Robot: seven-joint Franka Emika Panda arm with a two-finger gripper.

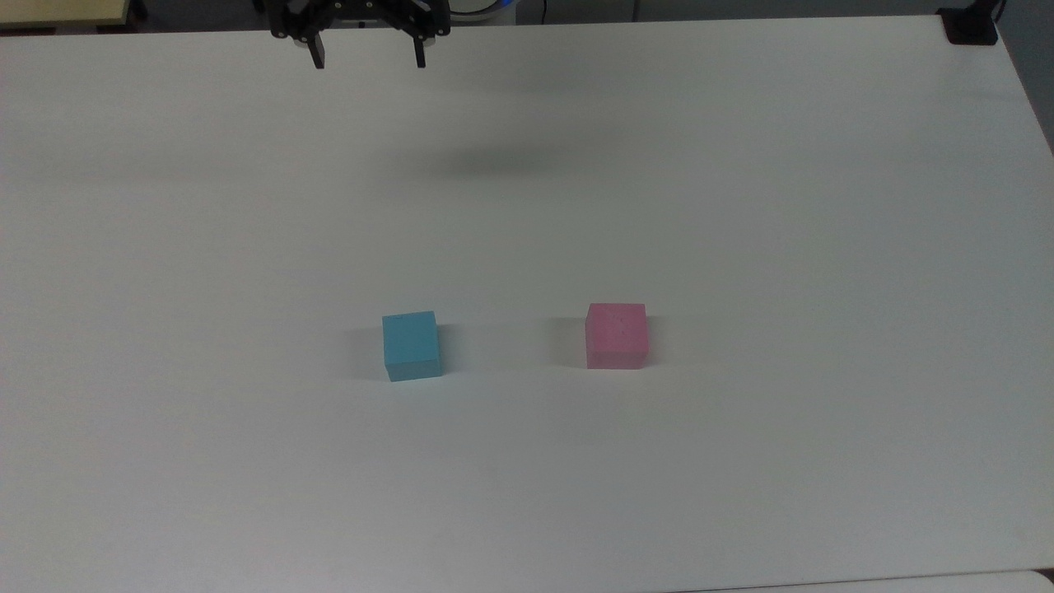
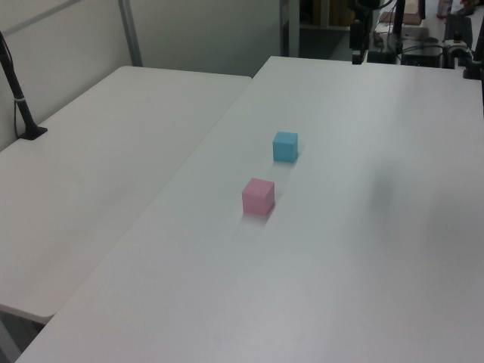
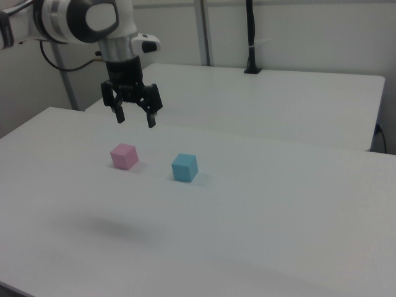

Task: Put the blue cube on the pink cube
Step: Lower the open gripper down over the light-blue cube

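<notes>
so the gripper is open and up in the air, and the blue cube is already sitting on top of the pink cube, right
Not quite. The gripper is open and up in the air, but the blue cube is not on the pink cube. In the right view both cubes rest on the white table, side by side with a gap between them; the top view shows the same.

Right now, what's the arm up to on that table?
The gripper hangs open and empty in the air above the white table, holding nothing. The blue cube and the pink cube both sit flat on the table, apart from each other, blue on the top view's left of pink. Neither is touched and nothing is stacked, so the pick of the blue cube is not yet done.
</notes>
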